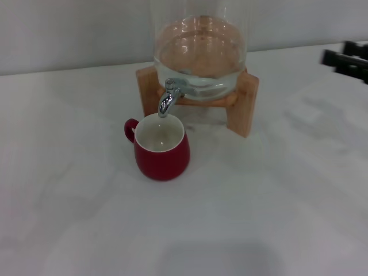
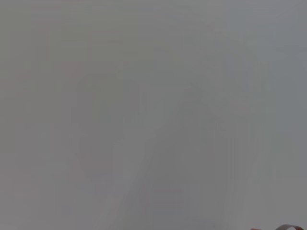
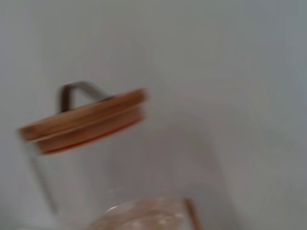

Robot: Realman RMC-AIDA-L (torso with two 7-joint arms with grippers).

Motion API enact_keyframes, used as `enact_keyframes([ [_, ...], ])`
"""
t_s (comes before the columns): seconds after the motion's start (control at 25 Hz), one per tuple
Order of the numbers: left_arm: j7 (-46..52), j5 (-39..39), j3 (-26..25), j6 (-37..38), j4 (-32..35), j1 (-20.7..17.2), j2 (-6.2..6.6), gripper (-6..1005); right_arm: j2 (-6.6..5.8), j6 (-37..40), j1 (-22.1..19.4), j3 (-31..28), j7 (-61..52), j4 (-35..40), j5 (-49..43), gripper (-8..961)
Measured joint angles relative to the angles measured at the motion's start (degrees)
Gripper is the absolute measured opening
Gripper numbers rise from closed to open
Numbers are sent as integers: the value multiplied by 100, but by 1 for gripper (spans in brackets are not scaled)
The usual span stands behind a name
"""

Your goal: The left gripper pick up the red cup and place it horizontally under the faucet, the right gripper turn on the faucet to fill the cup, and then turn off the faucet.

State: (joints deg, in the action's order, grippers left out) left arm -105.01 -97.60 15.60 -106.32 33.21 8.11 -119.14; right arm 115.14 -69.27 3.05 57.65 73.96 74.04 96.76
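1. we see the right gripper (image 1: 347, 59) at the far right edge of the head view, level with the jar's lower half; only a black, blurred part shows, so we cannot tell how its jaws stand.
2. the faucet (image 1: 167, 98) lies well to that gripper's left, sticking out of the glass jar (image 1: 200, 52), with its spout pointing down.
3. the red cup (image 1: 161, 147) stands upright on the white table (image 1: 276, 201), directly beneath the spout, further left of and nearer us than the right gripper; its handle points to the robot's left and its white inside faces up.
4. the jar rests on a wooden stand (image 1: 246, 103) and holds liquid in its lower part.
5. the right wrist view shows the jar's wooden lid (image 3: 84, 120) with a dark metal handle, seen tilted.
6. the left gripper appears in none of our views; its wrist view shows only a plain grey surface.
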Motion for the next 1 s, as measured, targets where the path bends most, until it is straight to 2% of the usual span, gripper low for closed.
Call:
enact_keyframes([
  [0.24, 2, 23, 26, 61, -11, 118, -10, 874, 3, 56, -6, 905, -606, 965, -135, 748],
  [0.6, 62, -2, 24, 70, -18, 163, -14, 872, 8, 621, 33, 2177, -875, 1634, -252, 750],
  [0.8, 88, -5, 19, 76, -17, 221, -7, 872, 8, 1345, -5, 2935, -1286, 2037, -991, 749],
  [1.0, 88, 22, 48, 76, -17, 290, -5, 872, 8, 2062, 51, 3490, -1510, 1898, -1428, 749],
])
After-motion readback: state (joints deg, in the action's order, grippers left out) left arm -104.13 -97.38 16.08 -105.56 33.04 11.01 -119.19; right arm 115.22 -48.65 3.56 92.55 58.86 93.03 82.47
